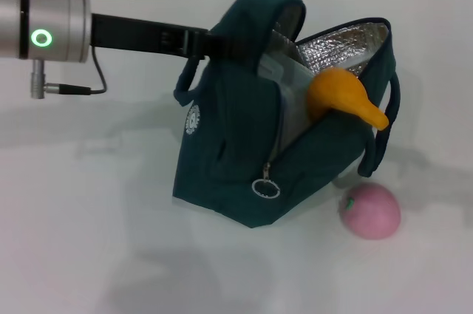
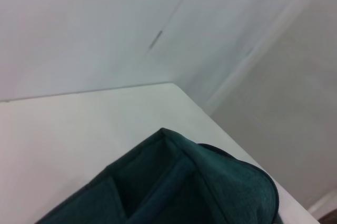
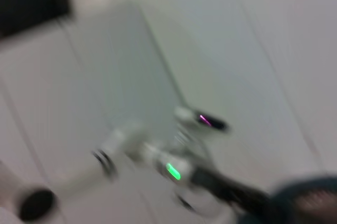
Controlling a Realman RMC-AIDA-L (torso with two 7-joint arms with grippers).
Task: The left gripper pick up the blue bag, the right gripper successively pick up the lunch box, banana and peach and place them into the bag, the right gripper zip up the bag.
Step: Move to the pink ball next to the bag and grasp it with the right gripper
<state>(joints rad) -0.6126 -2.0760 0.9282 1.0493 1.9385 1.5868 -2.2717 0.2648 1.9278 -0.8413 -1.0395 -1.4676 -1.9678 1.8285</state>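
The blue bag (image 1: 229, 151) stands open on the white table, its silver lining showing. My left gripper (image 1: 203, 42) is shut on the bag's upper left side and holds it up. The banana sticks out of the bag's opening, its tip pointing right. The lunch box (image 1: 284, 81) shows as clear plastic inside the bag, behind the banana. The peach (image 1: 369, 211) lies on the table just right of the bag's base. The ring zipper pull (image 1: 266, 188) hangs at the bag's front end. The bag's fabric (image 2: 200, 182) shows at the bottom of the left wrist view. My right gripper is out of view.
The white table (image 1: 89, 240) stretches to the left and front of the bag. The right wrist view is motion-blurred; it shows my left arm's green ring light (image 3: 172, 170) and a bit of the bag (image 3: 308, 197) from afar.
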